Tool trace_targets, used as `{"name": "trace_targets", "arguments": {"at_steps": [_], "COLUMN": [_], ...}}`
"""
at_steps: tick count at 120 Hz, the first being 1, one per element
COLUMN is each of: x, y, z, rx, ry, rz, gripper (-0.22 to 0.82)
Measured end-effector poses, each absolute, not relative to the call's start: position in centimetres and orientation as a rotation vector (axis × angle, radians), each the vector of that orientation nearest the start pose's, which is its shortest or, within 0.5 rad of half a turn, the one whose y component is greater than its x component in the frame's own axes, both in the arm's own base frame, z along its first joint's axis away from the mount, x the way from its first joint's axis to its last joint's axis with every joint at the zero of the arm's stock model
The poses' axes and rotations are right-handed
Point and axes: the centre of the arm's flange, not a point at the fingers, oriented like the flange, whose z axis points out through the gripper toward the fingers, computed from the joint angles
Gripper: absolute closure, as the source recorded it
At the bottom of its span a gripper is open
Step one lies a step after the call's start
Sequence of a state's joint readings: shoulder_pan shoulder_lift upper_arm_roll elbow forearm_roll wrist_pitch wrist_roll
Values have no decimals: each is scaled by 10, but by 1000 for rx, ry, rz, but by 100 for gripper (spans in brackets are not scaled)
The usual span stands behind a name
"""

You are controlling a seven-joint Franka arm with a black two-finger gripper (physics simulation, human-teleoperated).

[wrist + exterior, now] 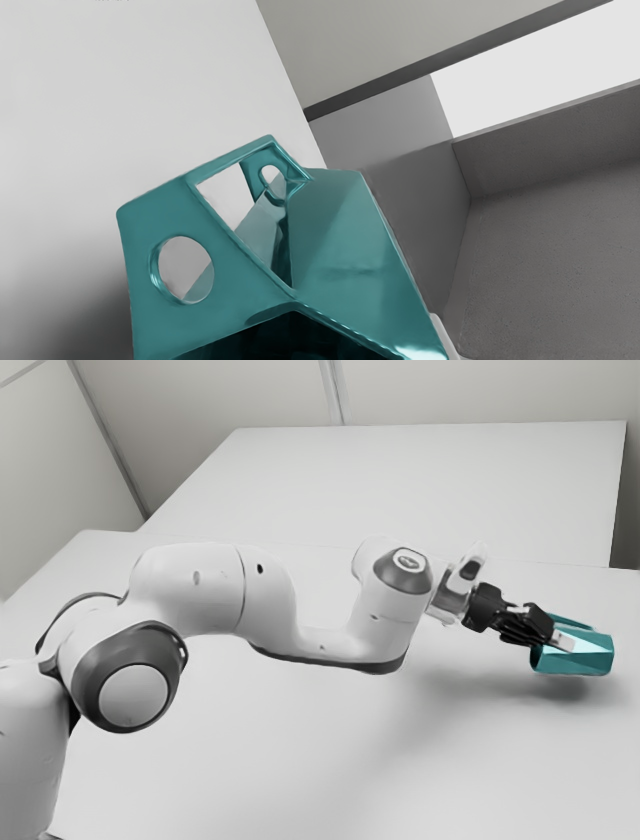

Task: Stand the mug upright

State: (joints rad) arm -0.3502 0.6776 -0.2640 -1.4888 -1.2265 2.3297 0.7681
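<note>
Jaws reach the mug (592, 658) at its mouth (295, 342), though from my remote station I cannot tell whether they stand spread or pinch the wall (355, 260). Held by the arm (330, 645), the gripper (565, 641) meets the teal mug toward the exterior view's right, where it lies sideways over the table (470, 760), its mouth turned toward the gripper. A dark shadow (562, 686) falls below; whether mug and table touch, I cannot say.

Angular and glossy, the mug looks stiff, fairly light and apt to slip, perhaps brittle if knocked. I judge the wall near the mouth the best hold, squeezed from 2 sides, square to the flat face. The handle (192, 220), pierced by at least 2 openings, offers a thinner purchase; taken there, the body could swing as it turns upright.

Just 1 container figures here, the mug itself. Its inside is dark at the mouth, and what it may hold, if anything, I cannot make out.
</note>
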Motion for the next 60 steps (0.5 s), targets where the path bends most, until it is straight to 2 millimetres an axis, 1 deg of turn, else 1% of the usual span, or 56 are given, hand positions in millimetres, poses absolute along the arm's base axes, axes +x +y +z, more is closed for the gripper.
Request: {"name": "trace_targets", "arguments": {"at_steps": [4,18,27,39,47,53,60], "x": [619,626,628,627,626,628,627], "y": [-396,-364,-343,-309,-285,-261,-241], "z": [321,359,377,396,401,409,413], "rx": [2050,2202,2300,2444,2548,2634,2718], "ry": [-520,-721,-793,-840,-843,-829,-806], "rz": [236,210,156,53,-30,-78,-139], "gripper": [78,78,78,78,78,78,78]}}
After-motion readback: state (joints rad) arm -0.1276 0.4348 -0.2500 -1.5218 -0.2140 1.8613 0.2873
